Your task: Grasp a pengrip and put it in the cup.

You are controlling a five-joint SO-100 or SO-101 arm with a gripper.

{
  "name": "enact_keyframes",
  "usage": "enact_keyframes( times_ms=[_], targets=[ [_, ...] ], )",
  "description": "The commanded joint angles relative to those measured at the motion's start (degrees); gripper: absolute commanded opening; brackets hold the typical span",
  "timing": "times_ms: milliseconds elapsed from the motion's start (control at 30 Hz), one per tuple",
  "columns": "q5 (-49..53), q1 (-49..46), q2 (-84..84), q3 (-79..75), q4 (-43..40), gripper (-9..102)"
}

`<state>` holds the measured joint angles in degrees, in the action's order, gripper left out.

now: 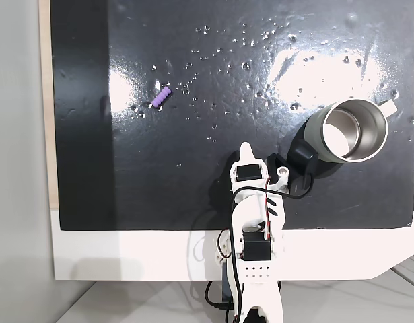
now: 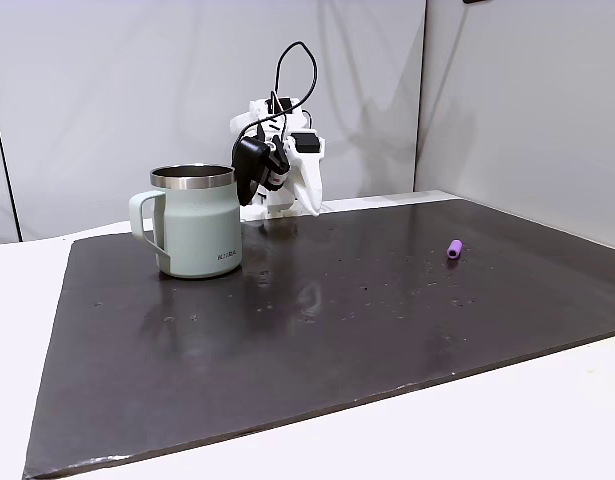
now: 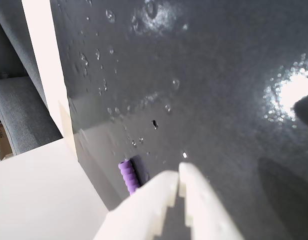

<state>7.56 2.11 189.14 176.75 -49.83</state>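
The light-purple ribbed pengrip [image 1: 161, 98] lies on the black mat at the upper left in a fixed view, far from the arm. It is a small purple dot [image 2: 454, 248] at the right in the other fixed view. The grey-green steel cup [image 1: 348, 131] stands upright and looks empty at the mat's right; its handle side shows in a fixed view [image 2: 197, 225]. My white gripper [image 1: 246, 149] hangs folded over the mat's near edge, between the two. In the wrist view the fingertips [image 3: 170, 181] meet, shut on nothing, and the pengrip [image 3: 127, 176] peeks out just left of them.
The glossy black mat [image 1: 193, 188] carries small droplets or bubbles and bright glare patches. It lies on a white table [image 1: 126, 256] with walls close behind the folded arm [image 2: 287, 150]. A black camera body [image 1: 302, 156] on the arm sits close to the cup.
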Motion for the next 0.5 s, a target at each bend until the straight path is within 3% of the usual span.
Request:
enact_keyframes(
  times_ms=[0,467],
  targets=[
    [0.5,0.3,0.9,-0.4,2.3,0],
    [1.5,0.8,0.9,-0.4,2.3,0]
  ],
)
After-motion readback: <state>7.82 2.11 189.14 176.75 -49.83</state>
